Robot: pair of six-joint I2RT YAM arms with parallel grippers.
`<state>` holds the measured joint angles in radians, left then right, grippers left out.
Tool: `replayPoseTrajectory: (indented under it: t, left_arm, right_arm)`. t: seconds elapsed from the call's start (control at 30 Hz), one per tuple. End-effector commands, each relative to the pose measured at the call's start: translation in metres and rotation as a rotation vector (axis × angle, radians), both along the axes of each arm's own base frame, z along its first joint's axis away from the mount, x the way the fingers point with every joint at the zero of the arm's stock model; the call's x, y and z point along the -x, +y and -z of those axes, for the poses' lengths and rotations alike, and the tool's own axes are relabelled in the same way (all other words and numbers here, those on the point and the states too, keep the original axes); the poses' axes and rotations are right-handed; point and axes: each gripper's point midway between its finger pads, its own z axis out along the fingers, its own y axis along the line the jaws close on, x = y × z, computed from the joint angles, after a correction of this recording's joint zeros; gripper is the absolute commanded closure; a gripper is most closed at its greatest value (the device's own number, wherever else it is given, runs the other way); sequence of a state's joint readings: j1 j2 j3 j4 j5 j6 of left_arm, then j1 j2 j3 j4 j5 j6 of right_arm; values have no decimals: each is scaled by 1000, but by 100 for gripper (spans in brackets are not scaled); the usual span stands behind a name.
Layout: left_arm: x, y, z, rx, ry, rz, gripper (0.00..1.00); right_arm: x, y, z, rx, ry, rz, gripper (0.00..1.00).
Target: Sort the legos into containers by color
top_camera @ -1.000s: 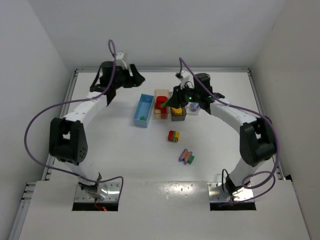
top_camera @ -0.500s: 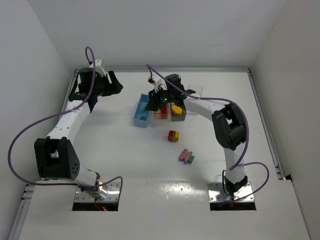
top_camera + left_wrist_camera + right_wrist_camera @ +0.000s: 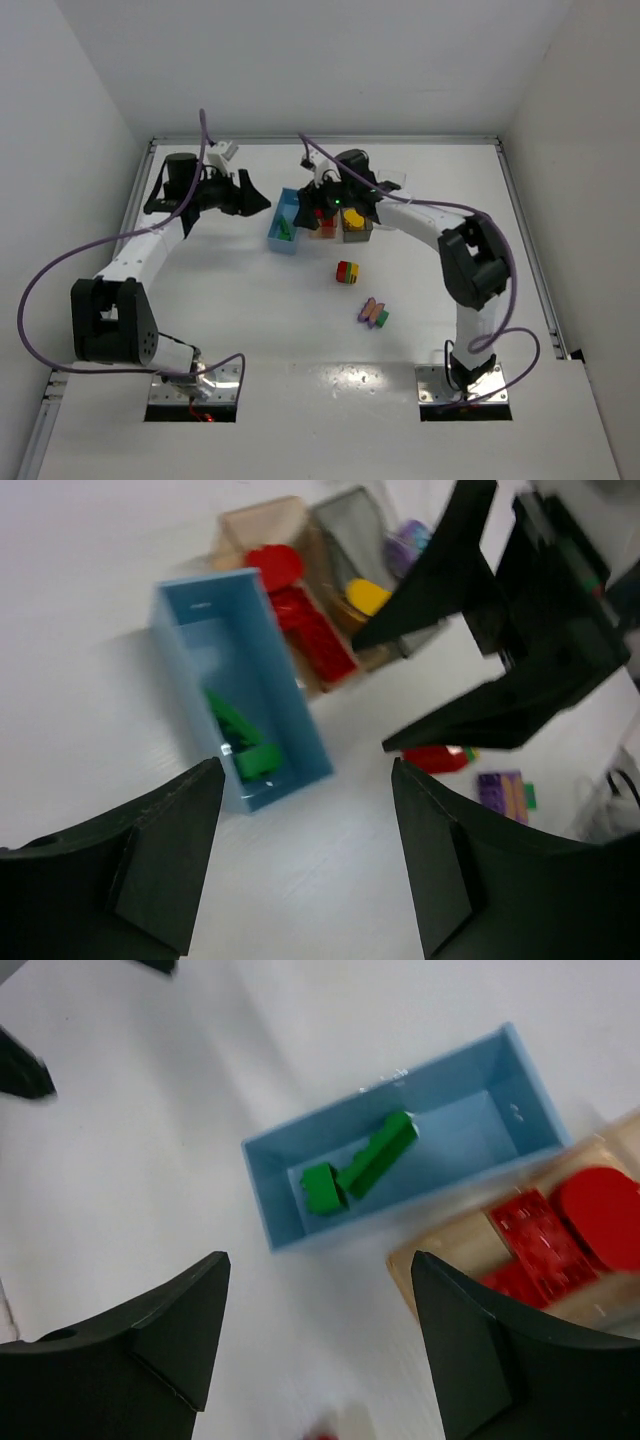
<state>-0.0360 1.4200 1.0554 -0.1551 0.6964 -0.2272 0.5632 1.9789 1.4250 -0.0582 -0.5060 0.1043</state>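
Observation:
The light blue container [image 3: 283, 238] holds green legos [image 3: 360, 1165], which also show in the left wrist view [image 3: 243, 742]. Beside it, the pale orange container [image 3: 450, 1255] holds red legos [image 3: 300, 620], and the dark grey container [image 3: 350, 515] holds a yellow one [image 3: 366, 595]. A purple lego [image 3: 408, 542] lies further back. My right gripper [image 3: 316, 206] hangs open and empty over the blue and orange containers, near the blue one's front end [image 3: 320, 1260]. Open and empty too, my left gripper [image 3: 258, 202] is just left of the blue container [image 3: 305, 772]. Two striped stacks [image 3: 347, 272] [image 3: 373, 313] lie on the table.
The white table [image 3: 230, 300] is walled at the back and sides. The right gripper's dark fingers [image 3: 470, 630] cross the left wrist view above the containers. The two grippers are close together around the blue container.
My right gripper swung left from the orange container to the blue one, opened, and let a green lego drop into it. The left arm swung left, then back toward the blue container.

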Motion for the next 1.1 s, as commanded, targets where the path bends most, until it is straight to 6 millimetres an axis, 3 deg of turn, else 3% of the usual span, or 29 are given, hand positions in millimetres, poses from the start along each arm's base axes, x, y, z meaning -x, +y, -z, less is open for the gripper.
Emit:
replayPoseTrajectory:
  t: [0.0,0.03,0.07,0.1,0.17,0.2,0.23,0.27,0.3,0.37,0.57,0.77,0.93,1.07]
  left_arm:
    - [48,-57,-22,38,-186,413,26]
    - [58,-67,-16,37,-184,481,26]
    - [70,-74,-3,21,-138,525,26]
    - [80,-92,-2,-18,-196,634,27]
    - [90,-109,20,-52,-159,738,29]
    - [98,-115,29,-73,-130,780,29]
    - [103,-130,30,-93,-179,854,31]
    - [101,-135,41,-121,-176,872,32]
    - [104,-140,48,-137,-182,896,32]
    - [108,-157,62,-175,-223,972,34]
    - [103,-175,107,-309,-272,1075,35]
    - [87,-188,123,-381,-357,1087,32]
    - [76,-200,130,-414,-400,1095,32]
    - [78,-208,133,-414,-410,1117,32]
  right_arm:
    - [-2,-39,-79,-60,-180,45,26]
    - [-1,-61,-102,-68,-224,77,26]
    - [7,-76,-96,-34,-197,86,26]
    - [14,-92,-86,7,-191,85,27]
    - [21,-126,-91,39,-188,132,29]
    - [33,-142,-74,79,-135,141,29]
    - [39,-152,-73,86,-121,148,30]
    - [43,-172,-63,109,-93,181,30]
    - [53,-183,-68,124,-108,184,31]
    - [63,-208,-60,159,-75,230,33]
    - [79,-261,-70,228,-57,361,33]
    - [89,-286,-77,212,-43,444,32]
    - [94,-293,-82,186,-37,476,32]
    - [97,-292,-82,168,-30,479,32]
